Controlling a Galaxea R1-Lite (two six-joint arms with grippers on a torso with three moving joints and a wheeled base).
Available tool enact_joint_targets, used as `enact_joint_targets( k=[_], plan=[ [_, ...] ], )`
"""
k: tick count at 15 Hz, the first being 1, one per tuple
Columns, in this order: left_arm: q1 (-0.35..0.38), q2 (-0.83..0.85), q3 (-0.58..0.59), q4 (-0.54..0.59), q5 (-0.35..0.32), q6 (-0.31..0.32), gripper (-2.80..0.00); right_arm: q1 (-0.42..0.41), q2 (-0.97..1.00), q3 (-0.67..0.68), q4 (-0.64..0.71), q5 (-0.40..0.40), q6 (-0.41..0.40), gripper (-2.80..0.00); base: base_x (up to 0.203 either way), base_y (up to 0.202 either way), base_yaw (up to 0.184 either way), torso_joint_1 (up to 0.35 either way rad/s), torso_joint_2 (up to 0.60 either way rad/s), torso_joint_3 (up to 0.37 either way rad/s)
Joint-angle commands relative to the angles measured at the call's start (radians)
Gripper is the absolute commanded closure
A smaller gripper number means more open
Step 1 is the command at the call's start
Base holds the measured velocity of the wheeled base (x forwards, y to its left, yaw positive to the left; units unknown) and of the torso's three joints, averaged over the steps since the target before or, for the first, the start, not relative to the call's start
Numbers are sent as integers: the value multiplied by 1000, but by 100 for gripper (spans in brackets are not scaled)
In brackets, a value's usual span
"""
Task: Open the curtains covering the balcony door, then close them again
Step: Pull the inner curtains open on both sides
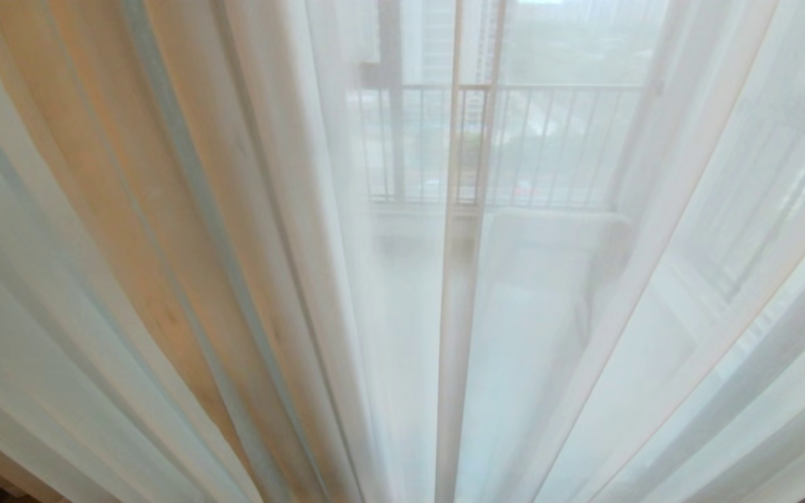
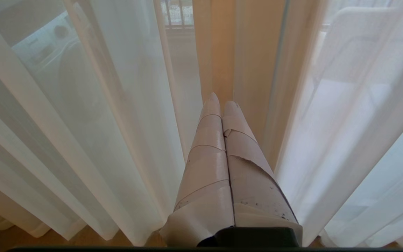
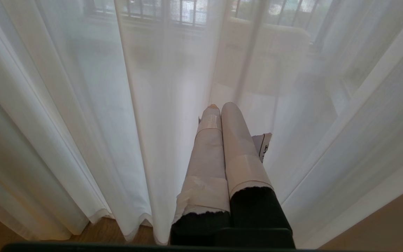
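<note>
The curtains (image 1: 249, 279) are hanging drawn across the whole head view in long sheer folds, covering the balcony door (image 1: 469, 140), whose frame is showing only as a blurred upright through the fabric (a railing (image 1: 556, 143) is showing faintly beyond it). Neither arm is appearing in the head view. In the left wrist view, the left gripper (image 2: 221, 99) is pointing at the folds with its taped fingers (image 2: 208, 147) pressed together, clenched on nothing, tips just short of or touching the fabric; I cannot tell which. In the right wrist view, the right gripper (image 3: 219, 105) is likewise sitting clenched and empty, its taped fingers (image 3: 238, 140) side by side close against the curtains, above a wooden floor (image 3: 100, 232) where the hem is ending.
</note>
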Motion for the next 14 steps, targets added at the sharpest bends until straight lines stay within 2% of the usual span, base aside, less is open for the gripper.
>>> enact_joint_targets(
  k=[1, 11, 12, 14],
  plan=[
    [0, 0, 0, 1, 1, 2, 0, 0, 0, 0, 0, -1, -1, 0, 0, 0, 0, 0, 0, 0],
    [0, 0, -1, -1, -9, 2, 0, 0, 0, 0, 0, 0, -1, 0, 0, 0, 0, 0, 0, 0],
    [0, 0, -1, -1, -12, 7, 0, 0, 0, 0, 0, -1, -1, 0, 0, 0, 0, 0, 0, 0],
    [0, 0, -1, -21, -9, 58, 0, 0, 0, 0, 0, 1, -1, 0, 0, 0, 0, 0, 0, 0]
  ],
)
